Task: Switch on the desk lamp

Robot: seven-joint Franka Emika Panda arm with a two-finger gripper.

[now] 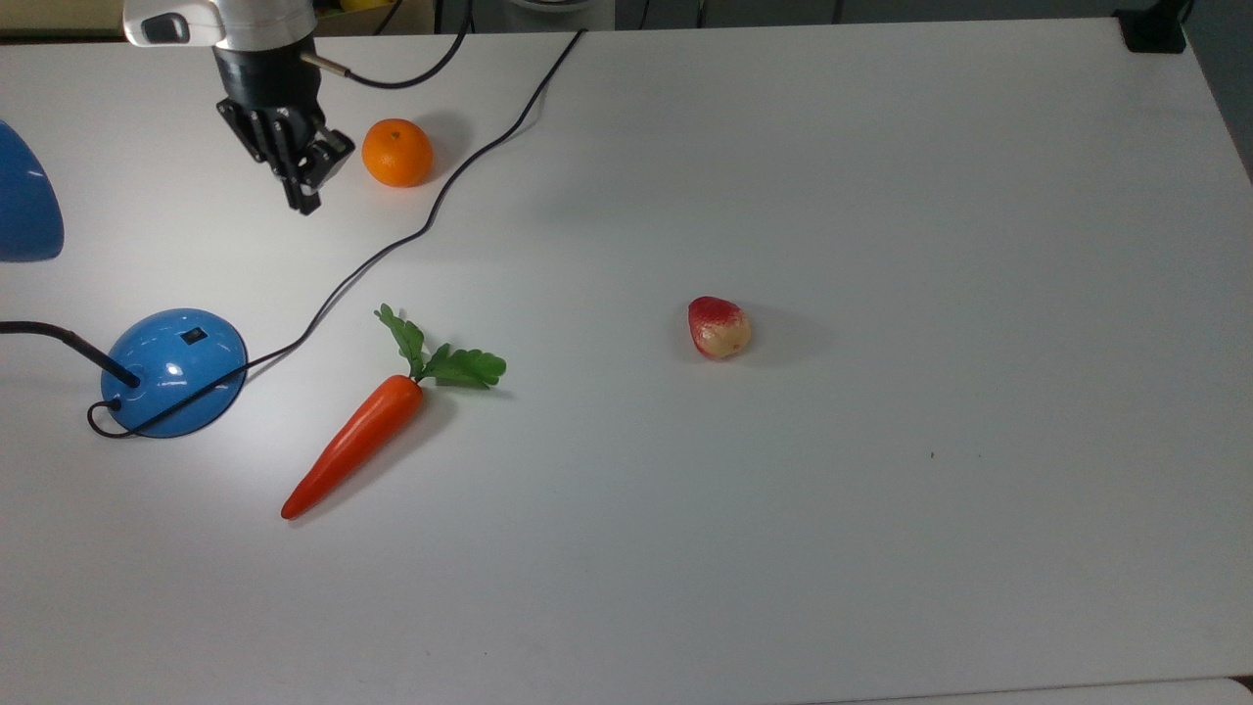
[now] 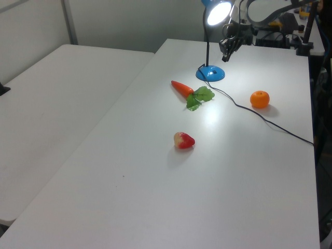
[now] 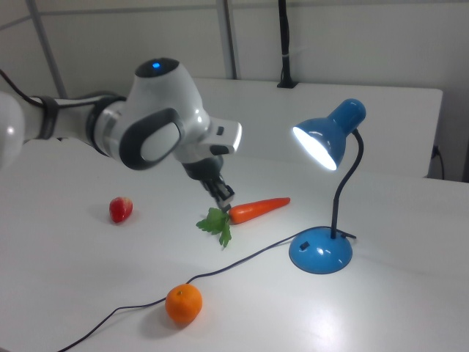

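Observation:
The blue desk lamp stands at the top view's left, its domed base [image 1: 174, 377] carrying a small black switch [image 1: 194, 335]. Its shade [image 3: 327, 141] glows bright and throws a pool of light on the table. A thin black neck [image 3: 350, 183] joins shade and base. My gripper [image 1: 304, 199] hangs shut with nothing in it, well away from the base and just left of the orange [image 1: 396, 152] in the top view. In the left view the gripper [image 2: 224, 57] is raised above the base [image 2: 210, 73], beside the lit shade [image 2: 218, 13].
The lamp's black cord [image 1: 431, 211] runs across the table past the orange to the far edge. A toy carrot [image 1: 357, 441] with green leaves lies right of the base in the top view. A small red fruit [image 1: 719, 328] sits mid-table on the white table [image 1: 881, 490].

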